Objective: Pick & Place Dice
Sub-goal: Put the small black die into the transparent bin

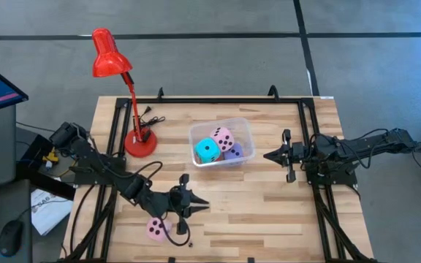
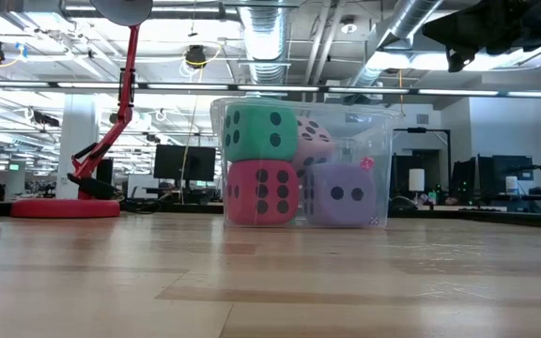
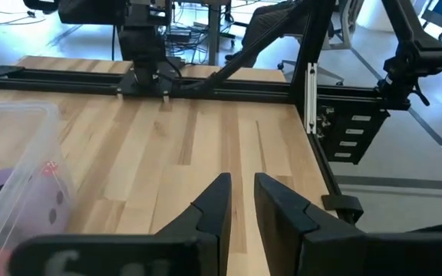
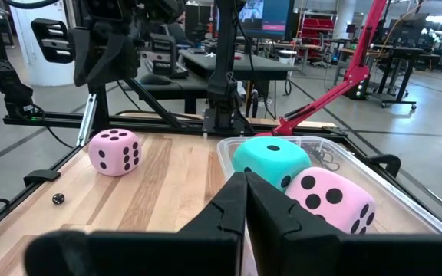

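A clear plastic box (image 1: 245, 131) stands mid-table. In it are a cyan die (image 1: 207, 151), a pink die (image 1: 224, 138), a lavender die (image 1: 234, 152) and, in the low view, a red die (image 2: 261, 192) on the box floor under the cyan one. A second pink die (image 1: 155, 229) rests flat on the wood near the front left. My left gripper (image 1: 205, 207) hovers just right of it, pointing right, away from it. Its fingers (image 3: 221, 201) are almost together and have nothing between them. My right gripper (image 1: 266, 155) waits shut to the right of the box, pointing at it.
A red desk lamp (image 1: 139, 142) stands on its round base at the left of the box, its cable beside it. Black frame rails (image 1: 218, 101) run along the table's far, left and right sides. A small dark bit (image 4: 58, 198) lies on the wood near the loose pink die.
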`<move>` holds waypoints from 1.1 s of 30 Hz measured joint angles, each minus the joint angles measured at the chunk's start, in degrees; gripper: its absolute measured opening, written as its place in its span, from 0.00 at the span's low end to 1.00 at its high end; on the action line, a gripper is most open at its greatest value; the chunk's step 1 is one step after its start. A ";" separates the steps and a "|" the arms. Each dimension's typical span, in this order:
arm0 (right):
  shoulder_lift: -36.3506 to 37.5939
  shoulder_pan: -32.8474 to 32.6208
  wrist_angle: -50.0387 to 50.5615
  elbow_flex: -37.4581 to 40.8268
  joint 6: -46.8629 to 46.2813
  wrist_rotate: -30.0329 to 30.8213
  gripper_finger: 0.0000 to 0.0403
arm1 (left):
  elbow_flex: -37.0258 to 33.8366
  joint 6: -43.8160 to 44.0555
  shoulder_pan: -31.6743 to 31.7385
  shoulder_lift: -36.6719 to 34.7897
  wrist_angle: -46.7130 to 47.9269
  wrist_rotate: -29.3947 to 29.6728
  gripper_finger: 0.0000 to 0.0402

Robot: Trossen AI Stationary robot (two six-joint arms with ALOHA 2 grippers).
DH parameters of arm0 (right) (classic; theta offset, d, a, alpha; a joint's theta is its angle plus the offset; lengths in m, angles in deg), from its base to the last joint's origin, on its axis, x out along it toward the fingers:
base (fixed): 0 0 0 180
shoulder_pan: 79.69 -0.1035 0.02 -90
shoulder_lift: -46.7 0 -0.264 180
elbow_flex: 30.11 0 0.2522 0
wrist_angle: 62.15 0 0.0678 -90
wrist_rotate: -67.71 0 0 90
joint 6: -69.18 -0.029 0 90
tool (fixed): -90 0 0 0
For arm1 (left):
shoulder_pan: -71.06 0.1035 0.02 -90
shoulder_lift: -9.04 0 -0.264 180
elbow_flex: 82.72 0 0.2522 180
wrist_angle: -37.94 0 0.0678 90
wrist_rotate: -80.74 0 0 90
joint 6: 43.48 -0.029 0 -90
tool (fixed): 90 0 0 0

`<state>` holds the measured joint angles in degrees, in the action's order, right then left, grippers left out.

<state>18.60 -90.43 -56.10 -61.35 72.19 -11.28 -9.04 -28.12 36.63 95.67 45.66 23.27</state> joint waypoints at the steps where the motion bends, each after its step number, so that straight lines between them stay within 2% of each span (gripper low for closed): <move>1: -0.02 0.00 0.00 -0.02 0.02 -0.02 0.01 | 0.00 0.00 0.00 0.00 -0.02 0.00 0.12; 5: 0.00 0.00 0.00 0.00 0.02 0.00 0.01 | 0.66 0.04 0.00 0.00 -0.60 -0.01 0.10; 10: -0.01 0.00 0.02 -0.02 0.02 0.00 0.01 | 1.47 0.11 0.00 0.00 4.29 0.00 0.01; 17: -0.01 0.00 0.61 -0.01 0.21 0.00 0.01 | 2.20 3.63 0.00 1.94 5.27 0.48 0.00; 21: 0.00 0.00 0.59 -0.01 0.65 0.00 0.01 | 6.10 1.61 -0.39 5.80 5.52 0.48 0.00; 25: 0.00 0.00 0.53 0.00 1.35 0.00 0.01 | 11.34 0.48 -0.49 9.31 13.39 0.86 0.00; 33: 0.00 0.00 0.54 0.00 3.47 0.00 0.01 | 21.92 4.70 -0.69 14.75 28.37 2.15 0.00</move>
<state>18.60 -90.43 -55.55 -61.35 75.66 -11.28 12.88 -23.42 35.94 110.41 74.03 25.43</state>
